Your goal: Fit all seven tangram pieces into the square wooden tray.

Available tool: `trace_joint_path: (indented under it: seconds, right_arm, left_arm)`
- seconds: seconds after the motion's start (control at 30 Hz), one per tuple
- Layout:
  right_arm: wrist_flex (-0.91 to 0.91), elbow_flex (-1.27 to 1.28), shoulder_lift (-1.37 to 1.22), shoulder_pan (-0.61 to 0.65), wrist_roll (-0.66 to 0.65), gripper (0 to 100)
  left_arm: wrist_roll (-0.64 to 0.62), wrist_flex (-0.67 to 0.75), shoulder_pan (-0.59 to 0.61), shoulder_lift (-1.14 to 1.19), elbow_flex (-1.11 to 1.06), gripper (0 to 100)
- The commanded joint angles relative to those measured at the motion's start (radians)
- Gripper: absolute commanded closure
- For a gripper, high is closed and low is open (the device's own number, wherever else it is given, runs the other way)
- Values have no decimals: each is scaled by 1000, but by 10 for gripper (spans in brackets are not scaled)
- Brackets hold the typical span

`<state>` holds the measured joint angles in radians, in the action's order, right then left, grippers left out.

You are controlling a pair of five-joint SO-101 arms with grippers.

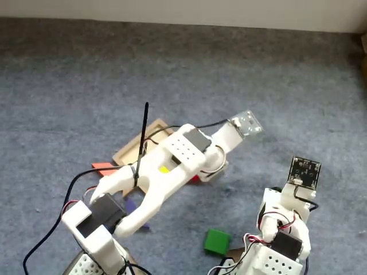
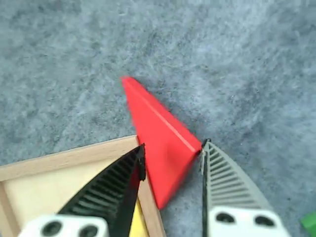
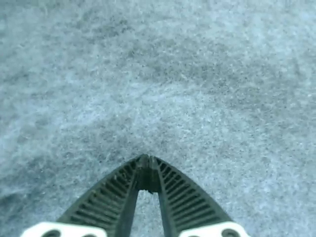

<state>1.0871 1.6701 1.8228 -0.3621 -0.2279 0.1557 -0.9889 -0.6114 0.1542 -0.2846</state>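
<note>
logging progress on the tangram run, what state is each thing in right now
left gripper, part open over red triangle
red triangle, loose, at the tray's corner
right gripper, shut, holding nothing
wooden tray, partly filled
yellow piece, in the tray
green piece, loose on the carpet
orange piece, loose beside the tray

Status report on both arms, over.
Left gripper: jaws part open over red triangle, at wooden tray corner. Right gripper: jaws shut, above carpet. Green piece loose on carpet.
</note>
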Motion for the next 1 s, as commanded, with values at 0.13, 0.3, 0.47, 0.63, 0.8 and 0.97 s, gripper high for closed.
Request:
trace_joint_path:
  seconds: [0.13,0.3,0.47,0.63,0.8,0.97]
  right_arm:
    - [-16,79,13,-10,8,992]
    - [-16,79,13,-10,8,992]
    - [-16,79,13,-10,8,992]
    - [-16,79,13,-10,8,992]
    - [-16,79,13,-10,8,992]
    - [-18,79,13,-10,8,992]
  left_arm:
    - [2,-3,50,-48,25,819]
    - [2,-3,88,-48,25,819]
    - [2,-3,90,-48,18,819]
    - [2,-6,70,-47,15,819]
    - [2,-3,56,-47,-4,829]
    - [2,21,31,-47,-48,916]
